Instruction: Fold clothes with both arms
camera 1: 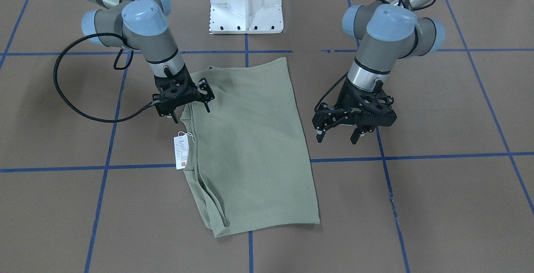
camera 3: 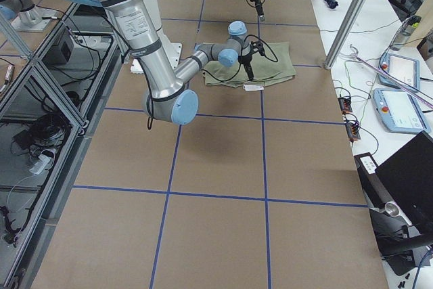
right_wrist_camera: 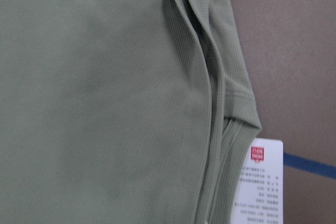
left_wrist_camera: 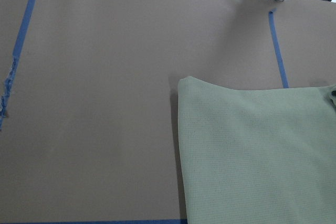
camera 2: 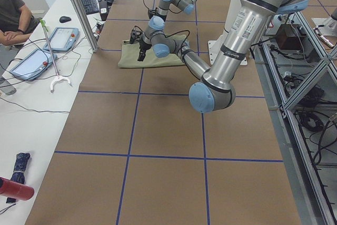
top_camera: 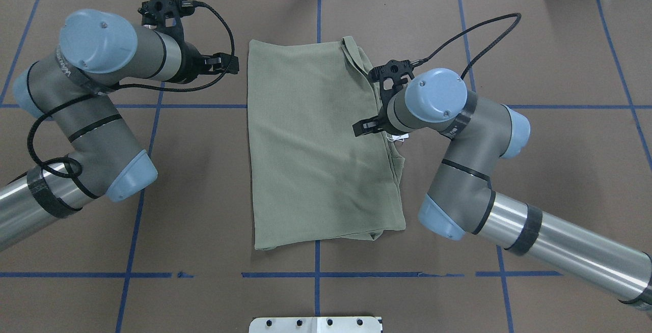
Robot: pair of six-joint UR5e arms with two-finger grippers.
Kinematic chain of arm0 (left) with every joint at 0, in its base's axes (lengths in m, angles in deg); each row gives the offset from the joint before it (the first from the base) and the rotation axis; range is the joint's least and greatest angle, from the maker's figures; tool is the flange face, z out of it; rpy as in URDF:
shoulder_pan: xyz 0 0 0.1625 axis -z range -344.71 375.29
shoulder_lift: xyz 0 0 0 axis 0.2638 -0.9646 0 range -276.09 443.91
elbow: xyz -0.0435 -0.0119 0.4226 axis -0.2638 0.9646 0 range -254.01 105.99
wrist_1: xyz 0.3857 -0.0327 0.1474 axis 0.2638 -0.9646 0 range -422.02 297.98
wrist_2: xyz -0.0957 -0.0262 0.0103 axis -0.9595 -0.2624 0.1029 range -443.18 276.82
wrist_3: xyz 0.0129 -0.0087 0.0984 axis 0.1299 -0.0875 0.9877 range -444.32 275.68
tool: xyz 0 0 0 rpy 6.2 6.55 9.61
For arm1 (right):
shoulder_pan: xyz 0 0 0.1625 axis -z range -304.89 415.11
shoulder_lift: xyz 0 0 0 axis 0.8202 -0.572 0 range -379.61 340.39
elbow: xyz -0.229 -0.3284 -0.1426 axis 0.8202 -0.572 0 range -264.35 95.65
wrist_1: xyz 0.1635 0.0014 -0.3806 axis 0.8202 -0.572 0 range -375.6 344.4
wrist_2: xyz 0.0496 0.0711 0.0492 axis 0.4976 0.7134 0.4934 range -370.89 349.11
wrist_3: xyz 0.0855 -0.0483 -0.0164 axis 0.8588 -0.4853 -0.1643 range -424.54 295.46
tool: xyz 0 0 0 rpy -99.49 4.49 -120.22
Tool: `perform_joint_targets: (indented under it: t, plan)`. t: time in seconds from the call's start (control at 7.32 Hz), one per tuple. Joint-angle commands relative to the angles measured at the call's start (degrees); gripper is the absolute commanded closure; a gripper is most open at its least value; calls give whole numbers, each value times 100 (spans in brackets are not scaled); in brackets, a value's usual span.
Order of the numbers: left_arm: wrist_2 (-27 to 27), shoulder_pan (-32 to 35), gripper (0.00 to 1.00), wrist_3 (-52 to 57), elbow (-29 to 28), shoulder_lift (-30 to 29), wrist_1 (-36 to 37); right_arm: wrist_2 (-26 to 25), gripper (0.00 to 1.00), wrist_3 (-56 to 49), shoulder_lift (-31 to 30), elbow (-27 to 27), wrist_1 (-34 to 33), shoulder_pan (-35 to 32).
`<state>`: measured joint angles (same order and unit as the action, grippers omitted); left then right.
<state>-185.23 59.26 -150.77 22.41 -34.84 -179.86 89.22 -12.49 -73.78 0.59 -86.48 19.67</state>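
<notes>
One shirt [camera 1: 254, 139] lies folded into a rectangle at the middle of the counter [camera 1: 438, 206]. Its one white hang tag [camera 1: 181, 152] sticks out onto the brown surface on the robot's right. Of the two claws, the right claw [camera 1: 191, 115] hangs over that tagged edge with its fingers apart. The left claw [camera 1: 337, 138] hovers beside the opposite edge, off the cloth, and is also spread. One white pedestal [camera 1: 246, 10] stands behind the shirt, and blue tape lines [camera 1: 417, 156] grid the counter.
</notes>
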Motion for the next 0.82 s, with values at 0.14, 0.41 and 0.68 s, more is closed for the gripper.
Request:
perform_joint_targets:
  t: [0.14, 0.41, 0.68]
  plan:
    - [19, 16, 0, 0, 157, 10, -28, 35, 0, -396, 1510, -2132, 30, -533]
    - [19, 33, 0, 0, 228, 27, -19, 88, 0, -467, 1751, -3164, 914, -692]
    - [19, 42, 0, 9, 237, 27, -10, 227, 0, -476, 1813, -3220, 918, -701]
